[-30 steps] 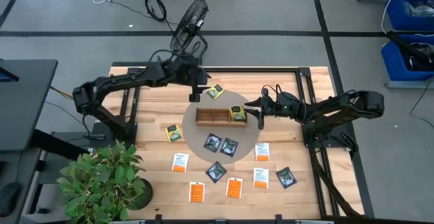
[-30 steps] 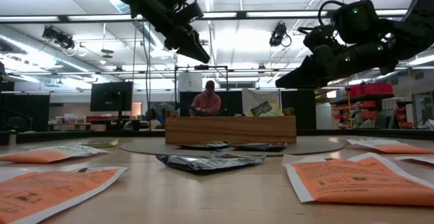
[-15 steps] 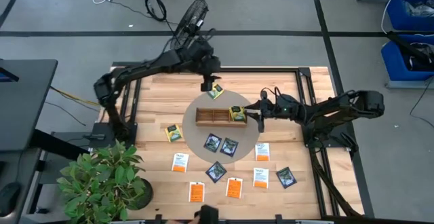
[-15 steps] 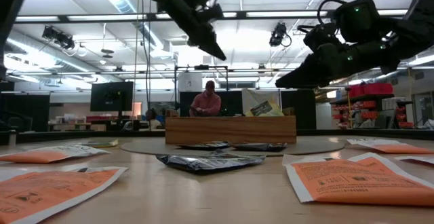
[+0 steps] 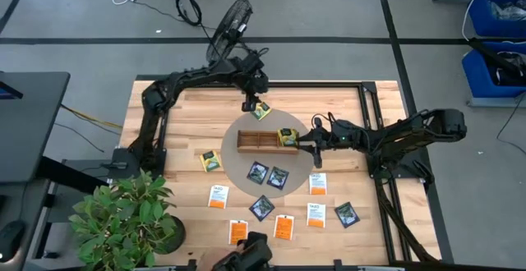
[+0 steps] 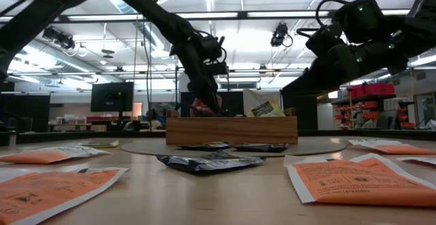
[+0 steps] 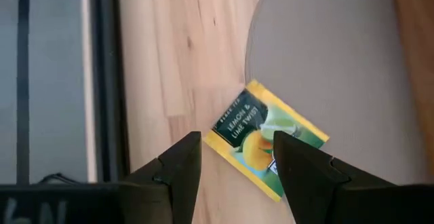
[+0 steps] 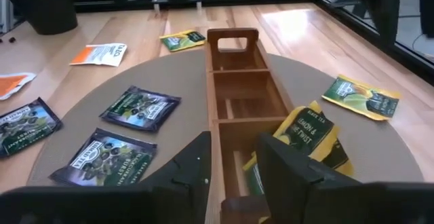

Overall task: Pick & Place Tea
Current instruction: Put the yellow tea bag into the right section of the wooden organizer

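A yellow-green tea packet (image 7: 268, 139) lies flat at the far edge of the round grey mat (image 5: 238, 163), one corner over the wood. My left gripper (image 7: 236, 163) hangs open just above it, pointing down, one finger on either side of the packet's corner; in the high view my left gripper (image 5: 249, 105) stands beside the packet (image 5: 263, 111). The wooden tray (image 5: 261, 141) lies on the mat, with a yellow packet (image 8: 305, 139) leaning in its right-end compartment. My right gripper (image 5: 316, 149) waits open and almost level at that end of the tray.
Dark packets (image 8: 139, 107) lie on the mat's near half. Orange, white and more dark packets (image 5: 283, 226) are scattered over the near boards, and a yellow one (image 5: 211, 163) lies left of the mat. A potted plant (image 5: 123, 218) stands at the near left corner. A dark shape (image 5: 246, 259) shows at the near edge.
My left gripper has reached out toward the table's far edge and sunk down steeply, tipping further downward, until it hangs just over the yellow-green packet at the mat's far edge. The packets and the tray have stayed where they were.
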